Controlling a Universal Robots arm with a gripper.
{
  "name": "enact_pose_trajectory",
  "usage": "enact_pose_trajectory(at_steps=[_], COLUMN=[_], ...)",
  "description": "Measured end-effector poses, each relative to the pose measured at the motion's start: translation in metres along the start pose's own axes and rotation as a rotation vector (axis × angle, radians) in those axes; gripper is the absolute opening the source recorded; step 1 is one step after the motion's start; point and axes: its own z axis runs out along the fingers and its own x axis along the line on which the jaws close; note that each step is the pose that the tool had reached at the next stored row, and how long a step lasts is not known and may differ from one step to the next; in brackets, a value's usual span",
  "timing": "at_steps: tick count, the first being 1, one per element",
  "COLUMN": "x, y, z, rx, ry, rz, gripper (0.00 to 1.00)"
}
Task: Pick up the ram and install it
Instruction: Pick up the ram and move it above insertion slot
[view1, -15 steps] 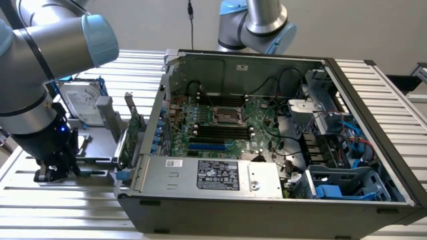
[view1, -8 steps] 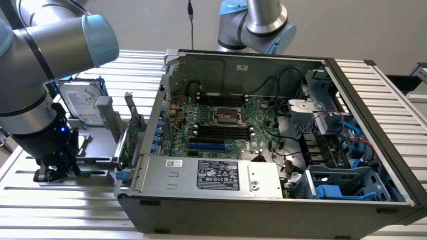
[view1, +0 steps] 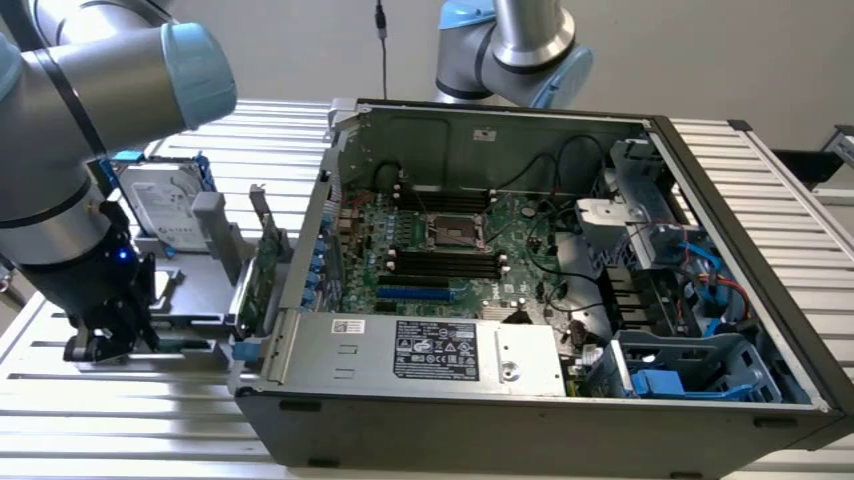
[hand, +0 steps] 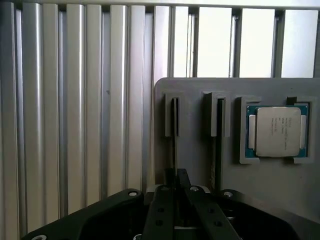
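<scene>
The ram (hand: 175, 137) is a thin dark stick seen edge-on, standing in a slot of the grey holder (hand: 270, 185). My gripper (hand: 178, 194) is shut on the end of the stick, its black fingers (hand: 161, 212) pressed close on either side. A second dark stick (hand: 218, 140) stands in the neighbouring slot, untouched. In the exterior view my gripper (view1: 114, 335) is low over the grey holder (view1: 200, 285), at the exterior view's left of the open computer case (view1: 534, 400). The motherboard (view1: 447, 235) lies inside, with long black slots (view1: 441, 266).
A silver processor (hand: 278, 131) sits in a pocket of the holder. A green expansion card (view1: 272, 262) and a hard drive (view1: 167, 205) stand on the holder beside the case. Another robot arm (view1: 514, 50) rises behind the case. Everything rests on a ribbed aluminium table (view1: 134, 440).
</scene>
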Motion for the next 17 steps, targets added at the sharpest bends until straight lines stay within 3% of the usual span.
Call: enact_pose_trajectory(at_steps=[7, 17], x=[0.000, 0.000], y=[-0.0002, -0.0002], z=[-0.0162, -0.0504], rx=[-0.0007, -0.0023], ry=[-0.0001, -0.0005], rz=[0.000, 0.000], gripper=[0.14, 0.14])
